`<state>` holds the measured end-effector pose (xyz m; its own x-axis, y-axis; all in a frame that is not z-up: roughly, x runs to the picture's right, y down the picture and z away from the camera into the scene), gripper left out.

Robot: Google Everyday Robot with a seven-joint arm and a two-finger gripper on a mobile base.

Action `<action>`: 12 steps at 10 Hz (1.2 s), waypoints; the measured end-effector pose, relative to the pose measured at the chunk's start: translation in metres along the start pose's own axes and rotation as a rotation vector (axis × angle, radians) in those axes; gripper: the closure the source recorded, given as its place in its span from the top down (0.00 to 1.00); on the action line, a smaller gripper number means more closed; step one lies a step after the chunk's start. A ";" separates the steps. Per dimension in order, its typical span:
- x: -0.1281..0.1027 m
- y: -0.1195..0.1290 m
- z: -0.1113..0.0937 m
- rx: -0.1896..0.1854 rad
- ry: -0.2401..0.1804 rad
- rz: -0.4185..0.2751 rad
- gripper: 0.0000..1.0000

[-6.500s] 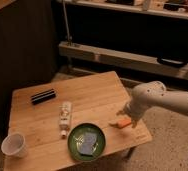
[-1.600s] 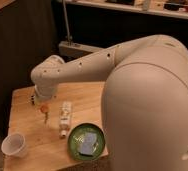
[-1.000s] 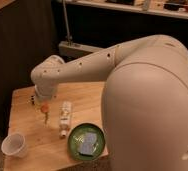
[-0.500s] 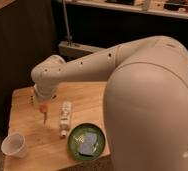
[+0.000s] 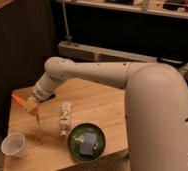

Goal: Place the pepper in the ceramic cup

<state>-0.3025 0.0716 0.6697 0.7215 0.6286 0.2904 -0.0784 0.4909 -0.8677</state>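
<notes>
My gripper (image 5: 30, 104) is at the end of the white arm, over the left part of the wooden table (image 5: 102, 107). It is shut on the pepper (image 5: 20, 100), whose orange-red body sticks out to the left of the fingers, above the table top. The ceramic cup (image 5: 13, 145) is small, white and upright near the table's front left corner. It stands below and slightly left of the gripper, apart from it.
A white bottle-like tube (image 5: 65, 118) lies mid-table, right of the gripper. A green round plate (image 5: 74, 138) holding a bluish item sits at the front edge. My large arm covers the right side of the view. A dark wall stands behind and to the left.
My gripper has moved left with the pepper, closer to the table's left edge and more nearly above the cup. The cup, tube and plate have not moved.
</notes>
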 end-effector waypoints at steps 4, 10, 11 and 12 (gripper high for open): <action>-0.005 0.048 0.035 -0.183 0.009 -0.132 0.06; -0.009 0.084 0.071 -0.365 -0.007 -0.237 0.06; -0.009 0.086 0.072 -0.374 -0.013 -0.250 0.06; -0.011 0.091 0.078 -0.389 -0.023 -0.276 0.06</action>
<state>-0.3708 0.1561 0.6193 0.6637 0.5217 0.5361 0.3804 0.3817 -0.8424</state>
